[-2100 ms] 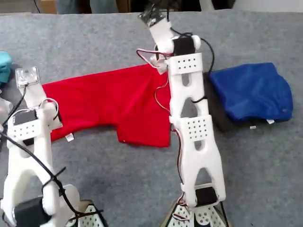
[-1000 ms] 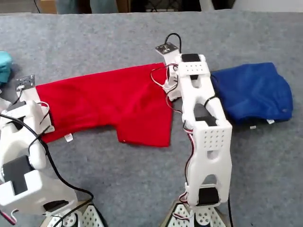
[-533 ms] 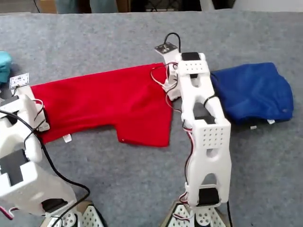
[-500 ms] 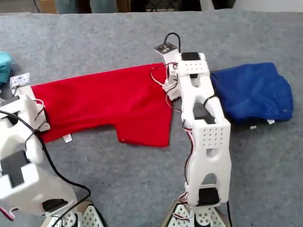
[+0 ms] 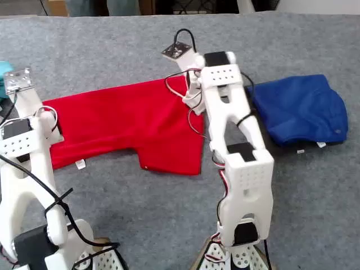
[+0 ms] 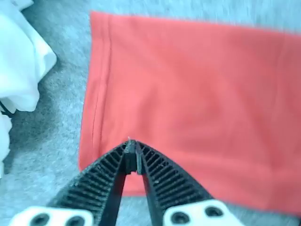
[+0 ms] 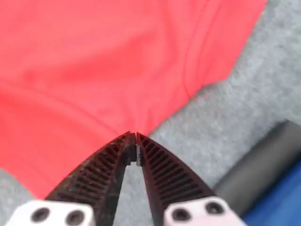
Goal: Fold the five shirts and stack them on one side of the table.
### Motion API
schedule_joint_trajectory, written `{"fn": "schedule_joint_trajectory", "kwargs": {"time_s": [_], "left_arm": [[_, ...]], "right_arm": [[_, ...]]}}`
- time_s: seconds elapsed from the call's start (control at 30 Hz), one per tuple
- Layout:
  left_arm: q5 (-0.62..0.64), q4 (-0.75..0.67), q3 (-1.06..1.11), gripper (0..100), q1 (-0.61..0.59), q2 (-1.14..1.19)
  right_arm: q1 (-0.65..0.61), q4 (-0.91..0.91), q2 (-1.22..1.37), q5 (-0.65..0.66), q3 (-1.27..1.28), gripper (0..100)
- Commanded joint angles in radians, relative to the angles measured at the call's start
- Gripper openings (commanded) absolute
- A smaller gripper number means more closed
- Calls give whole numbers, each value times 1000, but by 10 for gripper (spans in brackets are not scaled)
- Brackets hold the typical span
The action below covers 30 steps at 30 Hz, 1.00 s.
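**State.** The red shirt (image 5: 129, 124) lies folded in half lengthwise on the table (image 5: 140, 219). The left gripper (image 6: 131, 151) hangs over one end of the red shirt, just inside its hem. Its jaws are pressed together, with no cloth visible between them. The right gripper (image 7: 133, 147) hangs over the opposite end of the red shirt, at its edge. Its jaws are likewise together and empty.

**Hazards.**
1. If you lower either gripper with the jaws together, expect the tips to shove and wrinkle the cloth rather than pinch it. Part the jaws first.
2. If the two grippers take uneven bites of the red shirt, the fold will likely skew.
3. The blue shirt (image 5: 301, 109) sits folded just beside the red shirt, at the right gripper's end. A wide sweep of that arm could drag it open.
4. White cloth (image 6: 21, 66) lies just off the red shirt's hem, at the left gripper's end. A pinch placed too far outward may catch it too.
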Motion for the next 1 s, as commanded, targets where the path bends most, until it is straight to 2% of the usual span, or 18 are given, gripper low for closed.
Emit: {"fn": "schedule_joint_trajectory", "kwargs": {"time_s": [0.0,0.13,0.23,0.33,0.47,0.63,0.97], "left_arm": [[92,-98,-4,34,-47,37],[101,-144,-4,34,-108,157],[103,-187,-4,33,-110,235],[103,-227,-19,33,-108,284],[100,-232,-56,33,-107,304],[121,-238,-58,33,-90,305],[132,-238,-51,33,-87,305]], "right_arm": [[-32,103,-122,121,-22,15],[-98,204,-191,333,104,17],[-160,150,-268,476,305,19],[-224,44,-357,532,519,44],[-284,-98,-504,560,768,145],[-368,-229,-627,557,983,152],[-417,-445,-544,496,1092,175]]}}
